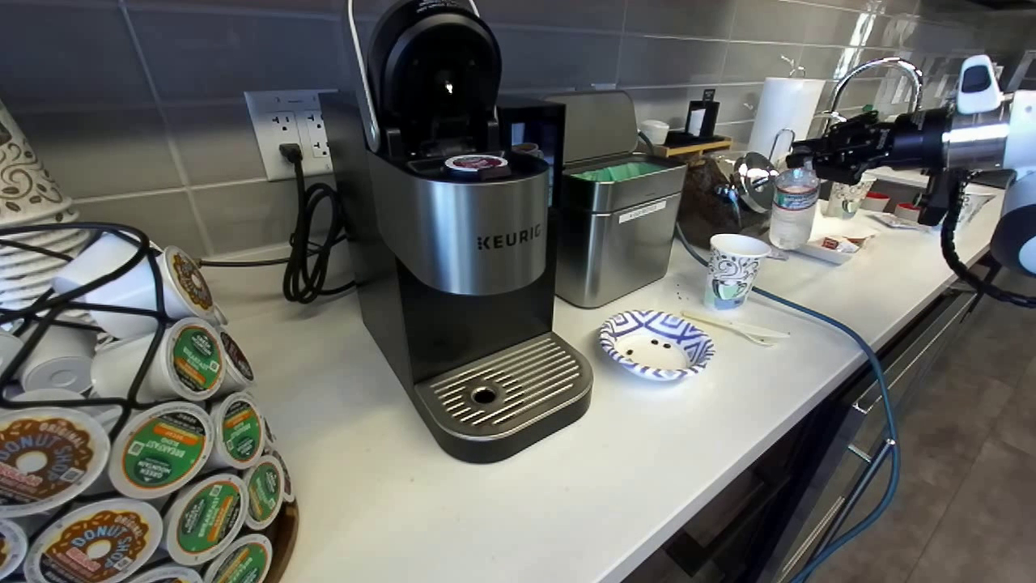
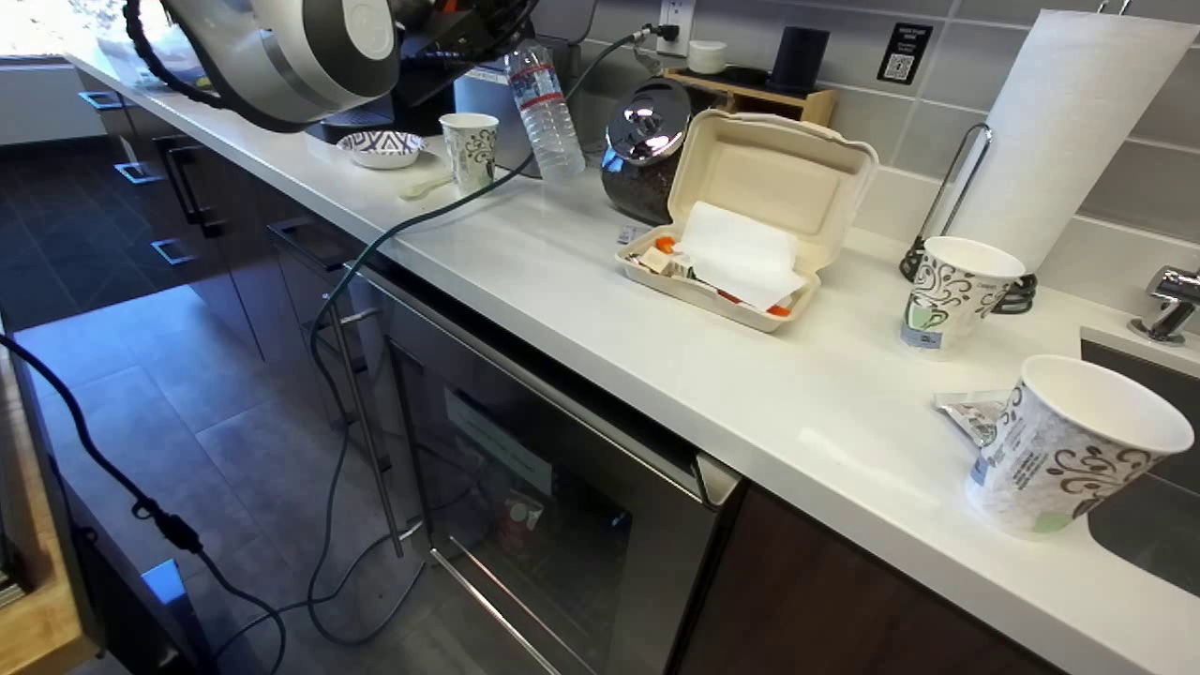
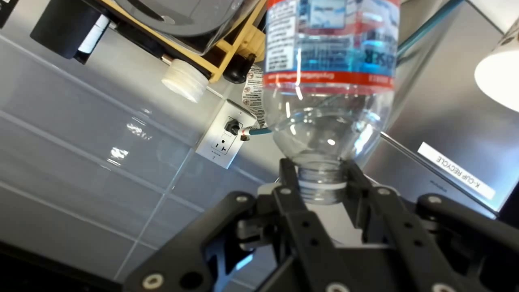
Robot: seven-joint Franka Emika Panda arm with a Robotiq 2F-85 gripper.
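My gripper [image 3: 320,178] is shut on the threaded neck of a clear plastic water bottle [image 3: 328,48] with a red and blue label. In both exterior views the bottle [image 1: 793,210] [image 2: 548,117] hangs neck-up below the gripper [image 1: 801,158], leaning in one of them. Whether its base touches the counter I cannot tell. No cap shows on the neck. Beside the bottle stand a patterned paper cup [image 1: 728,279] and a steel bin [image 1: 619,243] with its lid raised. A blue-and-white paper bowl [image 1: 619,356] lies nearer the coffee machine [image 1: 465,235], whose top is up with a pod in it.
A blue cable [image 1: 878,380] crosses the counter and hangs over its edge. Behind the bottle is a round dark jar [image 2: 647,141]. An open food box [image 2: 787,178], a paper towel roll [image 2: 1059,141] and two more cups, including one by the sink [image 2: 1069,441], stand further along.
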